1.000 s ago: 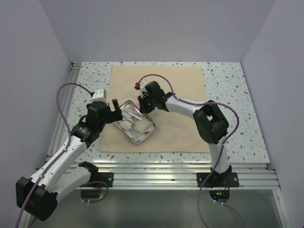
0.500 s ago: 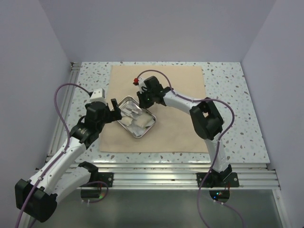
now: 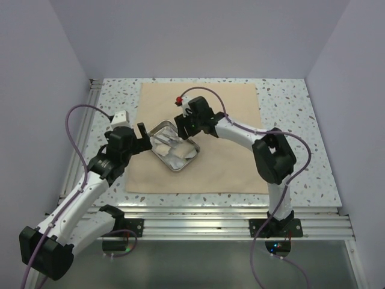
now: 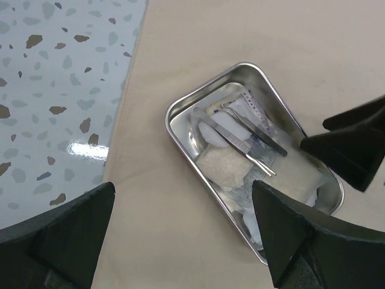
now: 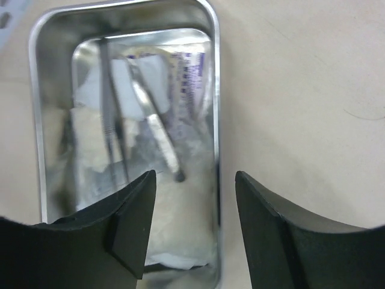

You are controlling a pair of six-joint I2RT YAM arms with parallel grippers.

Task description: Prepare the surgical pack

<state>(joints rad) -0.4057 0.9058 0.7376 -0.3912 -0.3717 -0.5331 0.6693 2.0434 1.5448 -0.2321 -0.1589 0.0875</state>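
The surgical pack lies unwrapped: its tan cloth (image 3: 228, 108) (image 4: 180, 36) (image 5: 301, 90) is spread flat, and a steel tray (image 3: 187, 163) (image 4: 204, 86) (image 5: 215, 90) sits on it left of centre. White packets (image 4: 225, 168) (image 5: 180, 229) and steel tweezers (image 4: 240, 139) (image 5: 157, 123) lie inside the tray. My right gripper (image 3: 183, 128) (image 5: 195, 174) is open at the tray's far end, its fingers astride one long rim without touching it. Just left of the tray my left gripper (image 3: 140, 137) (image 4: 183, 186) hangs wide open over the cloth, empty.
The cloth covers most of a speckled tabletop (image 3: 289, 96) (image 4: 60, 90), bare at the sides. Plain walls close the back and both sides. A metal rail (image 3: 198, 214) with the arm bases runs along the near edge.
The right gripper was shut on the tray's rim and has opened, letting it go. The tray ended slightly farther back and turned. The left gripper drew back a little to the left.
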